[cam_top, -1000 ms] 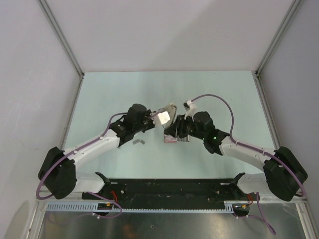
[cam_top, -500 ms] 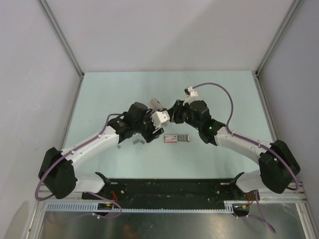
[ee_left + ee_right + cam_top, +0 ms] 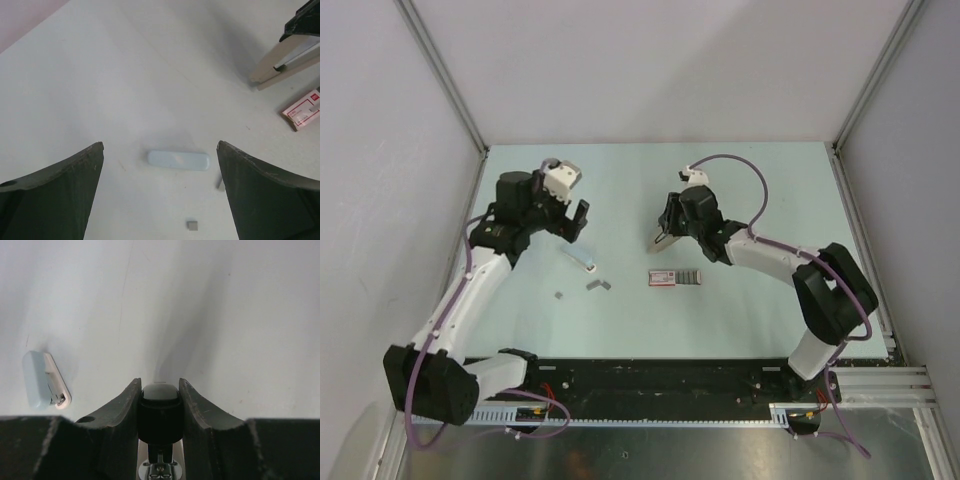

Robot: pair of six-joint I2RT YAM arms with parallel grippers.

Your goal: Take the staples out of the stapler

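My right gripper (image 3: 669, 227) is shut on the stapler (image 3: 658, 240), a beige and black one tilted over the table's middle. In the right wrist view its black end (image 3: 159, 415) fills the gap between the fingers (image 3: 127, 400). My left gripper (image 3: 573, 221) hangs open at the far left with nothing in it (image 3: 160, 145). Below it lie a pale blue oblong piece (image 3: 178, 160) and tiny grey staples (image 3: 192, 225). More of the staples (image 3: 598, 285) lie on the table, and a grey strip (image 3: 691, 277) sits beside the box.
A small red-and-white flat box (image 3: 662, 278) lies in front of the stapler. The pale blue piece (image 3: 42, 380) also shows left of the right fingers. Grey walls and metal rails (image 3: 460, 215) bound the table.
My left gripper opened wide and swung away to the far left. The pale blue piece now lies on the table. My right gripper carried the stapler a little farther back.
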